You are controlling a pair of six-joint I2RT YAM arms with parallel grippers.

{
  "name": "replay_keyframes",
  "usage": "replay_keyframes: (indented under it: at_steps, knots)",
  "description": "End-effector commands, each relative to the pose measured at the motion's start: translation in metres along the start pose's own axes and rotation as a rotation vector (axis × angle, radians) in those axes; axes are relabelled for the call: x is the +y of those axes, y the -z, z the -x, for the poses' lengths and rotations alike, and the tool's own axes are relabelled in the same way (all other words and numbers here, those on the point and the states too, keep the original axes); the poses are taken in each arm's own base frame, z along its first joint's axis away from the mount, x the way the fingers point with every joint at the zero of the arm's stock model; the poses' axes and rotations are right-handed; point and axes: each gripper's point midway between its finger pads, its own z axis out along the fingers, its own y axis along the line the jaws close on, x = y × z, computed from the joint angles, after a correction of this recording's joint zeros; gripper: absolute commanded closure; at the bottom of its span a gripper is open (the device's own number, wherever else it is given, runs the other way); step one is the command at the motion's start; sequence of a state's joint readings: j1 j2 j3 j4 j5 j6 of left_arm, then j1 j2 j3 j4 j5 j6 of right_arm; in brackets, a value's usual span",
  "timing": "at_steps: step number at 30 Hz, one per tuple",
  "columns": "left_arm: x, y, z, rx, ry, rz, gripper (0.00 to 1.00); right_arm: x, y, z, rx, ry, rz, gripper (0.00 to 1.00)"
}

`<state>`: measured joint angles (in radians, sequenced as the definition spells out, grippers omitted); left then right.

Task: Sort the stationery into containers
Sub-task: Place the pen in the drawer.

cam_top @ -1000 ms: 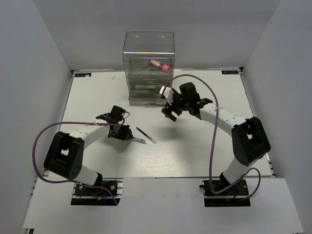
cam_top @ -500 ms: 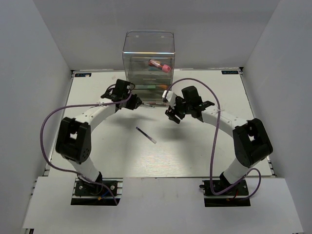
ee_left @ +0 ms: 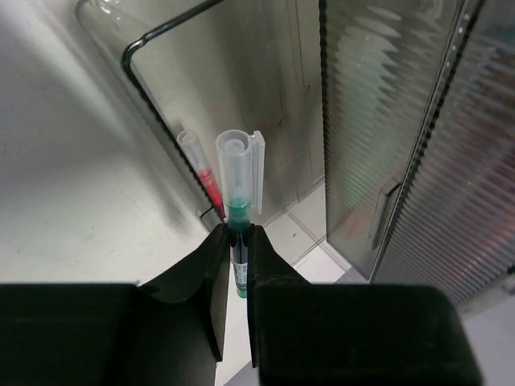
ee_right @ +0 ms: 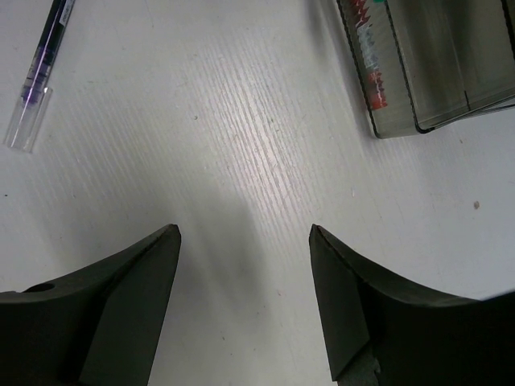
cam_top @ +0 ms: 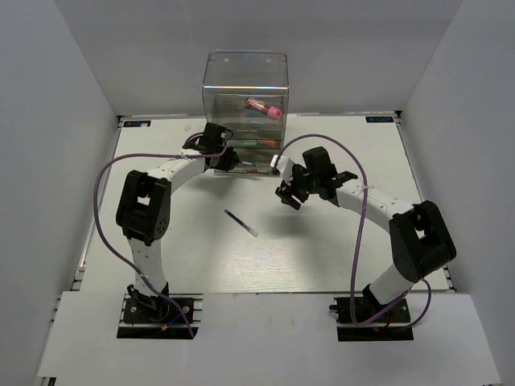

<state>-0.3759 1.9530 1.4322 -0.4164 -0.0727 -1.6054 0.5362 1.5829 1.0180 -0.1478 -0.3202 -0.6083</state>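
Observation:
The clear drawer cabinet (cam_top: 245, 88) stands at the table's far middle, with a pink-capped red tube (cam_top: 264, 107) in an upper drawer. My left gripper (cam_top: 230, 159) (ee_left: 238, 233) is shut on a green and black pen with a clear cap (ee_left: 239, 197). It holds the pen over the pulled-out bottom drawer (ee_left: 137, 80), where a red pen (ee_left: 201, 170) lies. My right gripper (cam_top: 286, 193) (ee_right: 245, 233) is open and empty above bare table, right of the drawer (ee_right: 426, 88). A dark and white pen (cam_top: 241, 223) (ee_right: 36, 76) lies on the table.
The cabinet's ribbed front (ee_left: 402, 145) is close on the right of the left gripper. The white table (cam_top: 161, 241) is walled on three sides. Purple cables loop over both arms.
My left arm has carried the green pen from the middle of the table up to the cabinet's open bottom drawer. The right gripper shifted slightly and stays open.

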Motion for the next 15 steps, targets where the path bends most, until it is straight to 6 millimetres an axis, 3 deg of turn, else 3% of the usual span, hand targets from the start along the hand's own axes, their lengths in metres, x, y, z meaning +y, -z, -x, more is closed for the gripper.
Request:
replay_keyframes:
  at_steps: [1, 7, 12, 15]
  knots:
    - [-0.033, 0.008, 0.008, -0.033, 0.057, -0.072, 0.82, 0.002, 0.008, 0.011, -0.04, 0.016, 0.008, 0.29]
    - [-0.045, -0.001, 0.012, -0.037, 0.098, -0.077, 0.63, 0.003, 0.007, 0.014, -0.042, 0.013, 0.02, 0.28]
    - [-0.04, -0.003, 0.008, -0.018, 0.106, -0.048, 0.38, 0.004, 0.005, 0.014, -0.044, 0.011, 0.028, 0.26]
    - [-0.045, 0.004, 0.004, 0.006, 0.107, -0.075, 0.38, 0.013, 0.003, 0.019, -0.067, 0.01, 0.076, 0.26]
